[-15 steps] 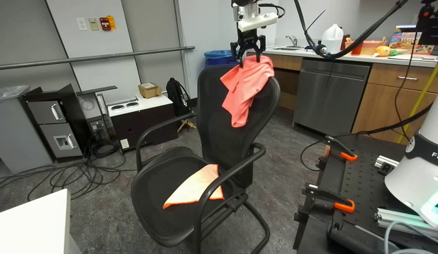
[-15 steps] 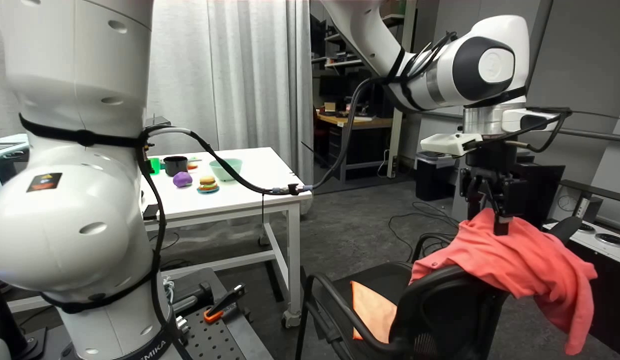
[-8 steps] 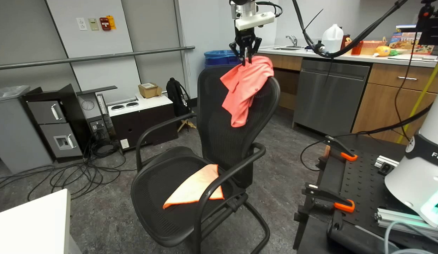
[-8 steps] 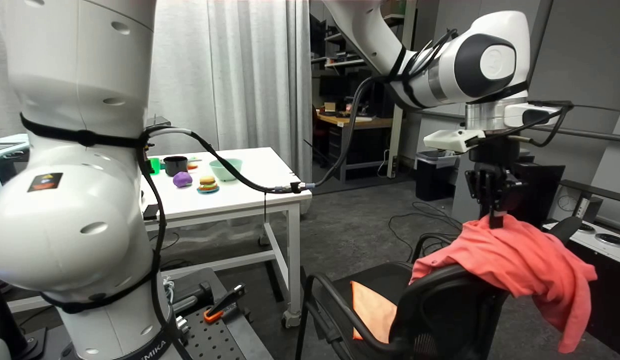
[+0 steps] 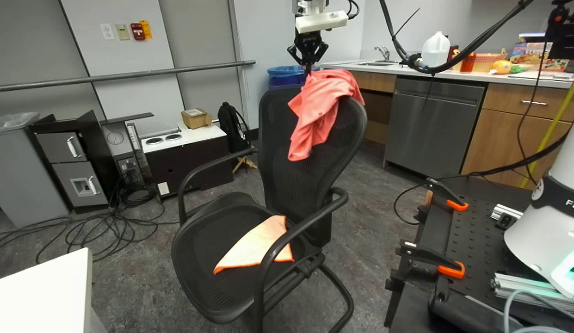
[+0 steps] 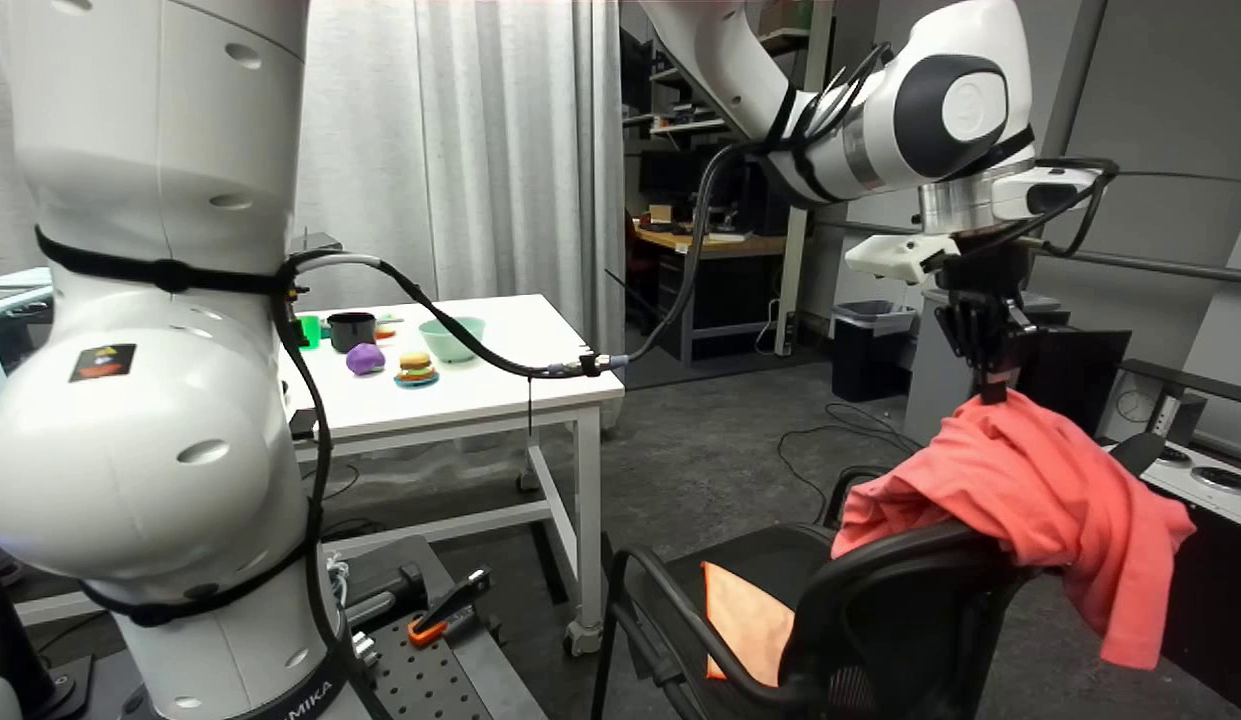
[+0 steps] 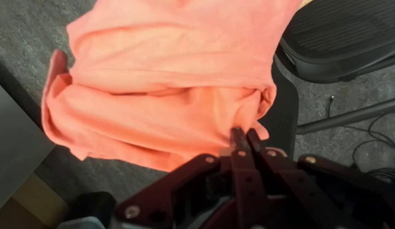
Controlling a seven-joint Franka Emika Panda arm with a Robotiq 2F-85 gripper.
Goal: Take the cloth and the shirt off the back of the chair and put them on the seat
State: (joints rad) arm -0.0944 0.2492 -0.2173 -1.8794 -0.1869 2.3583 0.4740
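Pinching a bunched fold of the coral shirt [image 7: 162, 92], the gripper [image 7: 243, 130] is seen in the wrist view with its fingertips [image 7: 238, 140] brought nearly together, the fabric caught between them. By this hold the shirt is gathered into a small peak, as is shown in an exterior view, while the rest of it is draped over the top of the chair back [image 5: 287, 185] and hung down on both sides. Lower down, the pale orange cloth [image 5: 254, 243] is laid on the seat [image 5: 208, 249], partly covered from sight by the armrest [image 5: 310, 221] in both exterior views. Farther from the gripper, a white table [image 6: 530, 330] is set with a pale green bowl [image 6: 440, 344], a toy burger [image 6: 416, 367] and a purple object [image 6: 365, 359]. At the back of an exterior view, a counter [image 5: 393, 70] is occupied by a white jug [image 5: 437, 51], and a blue-lined bin [image 5: 283, 76] is partly hidden behind the chair back
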